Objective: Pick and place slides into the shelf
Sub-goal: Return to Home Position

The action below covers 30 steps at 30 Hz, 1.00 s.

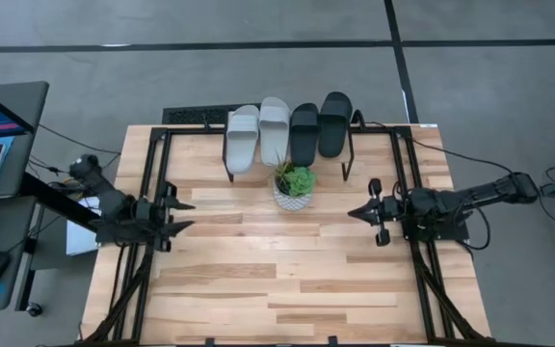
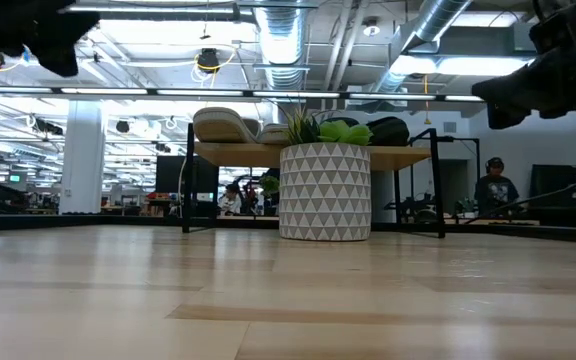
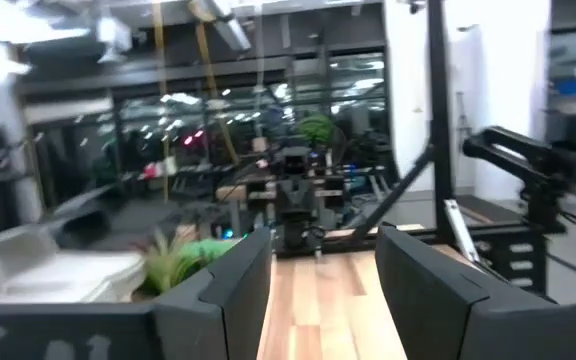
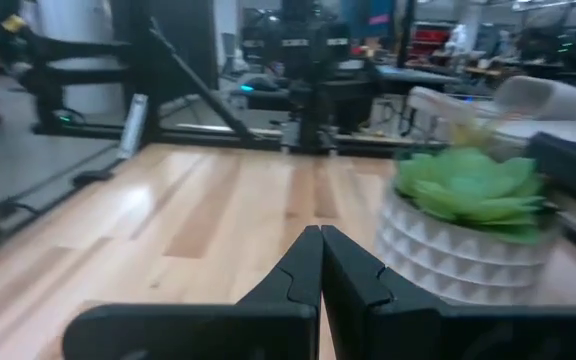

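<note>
We see all four slides lying side by side on the shelf (image 2: 408, 155), a low rack with a light wood plank top on thin black metal legs, standing at the far edge of the table (image 1: 258, 280). From above, the two light grey slides (image 1: 242, 138) take the left half and the two black slides (image 1: 334, 123) the right half. Each is a smooth, rounded slip-on with a wide strap, and neighbours lie touching or nearly so. In the level view only their curved humps show above the plank, and we cannot tell how many of the four are visible there.

The table is made of pale wood strips of mixed tone with a visible grain. Just in front of the shelf stands a round white pot (image 2: 325, 190) with a relief of small triangles on its wall. It holds a green plant (image 2: 333, 130) of spiky and fleshy leaves, which rises in front of the shelf top.

The left gripper (image 1: 189, 215) hangs above the table's left side, well apart from the shelf, with its dark flat fingers (image 3: 238, 290) partly open and nothing between them. The right gripper (image 1: 355, 213) hangs above the right side, near the pot but clear of it, its fingers (image 4: 303, 265) pressed together into one point and holding nothing.
</note>
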### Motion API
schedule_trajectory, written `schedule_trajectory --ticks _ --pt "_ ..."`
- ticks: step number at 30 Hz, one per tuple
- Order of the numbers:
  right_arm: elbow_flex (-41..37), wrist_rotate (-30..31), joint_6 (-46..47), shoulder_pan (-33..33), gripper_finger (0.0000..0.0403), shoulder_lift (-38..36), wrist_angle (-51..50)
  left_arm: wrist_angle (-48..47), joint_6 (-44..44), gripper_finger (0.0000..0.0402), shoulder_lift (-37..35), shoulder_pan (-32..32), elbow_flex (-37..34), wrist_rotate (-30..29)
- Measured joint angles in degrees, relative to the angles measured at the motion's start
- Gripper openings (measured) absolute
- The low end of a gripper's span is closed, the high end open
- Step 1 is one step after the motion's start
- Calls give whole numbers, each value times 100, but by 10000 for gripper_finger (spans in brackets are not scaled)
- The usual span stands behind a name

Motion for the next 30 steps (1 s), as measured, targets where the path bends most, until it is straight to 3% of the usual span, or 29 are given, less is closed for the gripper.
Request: schedule_trajectory --ticks 3,9,11,17,24,26,30 --pt "-1 -40 -120 -296 0 0 -35 -200 -584 171 0 559 2 507" --pt "-1 -156 213 -1074 0 0 -32 -791 -1681 171 2 1987 2 2782" --pt "-1 -437 174 -1370 0 0 -30 -952 -1936 171 4 2486 2 3441" --pt "-1 -2251 -182 -1961 0 26 -30 -1180 -2164 171 2 3931 2 4949" --pt "-2 -2469 -178 -1979 0 482 -164 -1354 -2248 171 -6 5244 2 6975" --pt "-4 -2498 10 -1951 0 585 -45 -1263 -2233 171 -11 5463 2 7320" --pt "-4 -2511 491 -1941 0 673 399 -1348 -2364 171 4 5719 2 7396"
